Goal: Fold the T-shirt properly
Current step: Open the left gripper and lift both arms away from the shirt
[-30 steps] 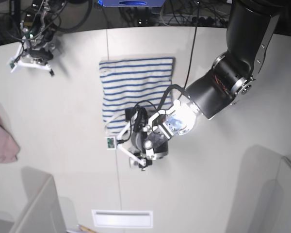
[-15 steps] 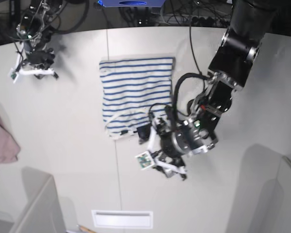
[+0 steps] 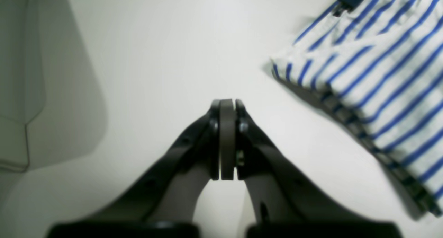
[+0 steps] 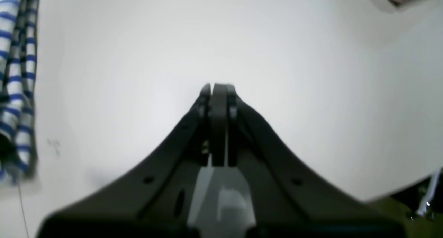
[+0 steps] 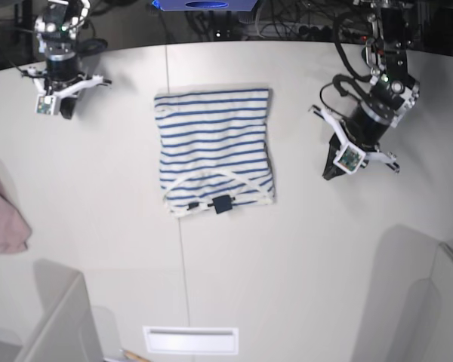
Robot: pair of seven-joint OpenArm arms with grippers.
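Left claw [image 5: 332,172] withdrawn from T-shirt [image 5: 214,154]; both claws, right claw [image 5: 64,113] included, closed and empty; fold apparently complete, so retreat clear of desk [image 5: 287,264].

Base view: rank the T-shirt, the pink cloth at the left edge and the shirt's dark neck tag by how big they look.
1. T-shirt, folded into a rectangle, by far the largest.
2. Pink cloth, though the frame edge cuts it off, so its full size is unknown.
3. Dark neck tag, a small patch at the shirt's near edge.
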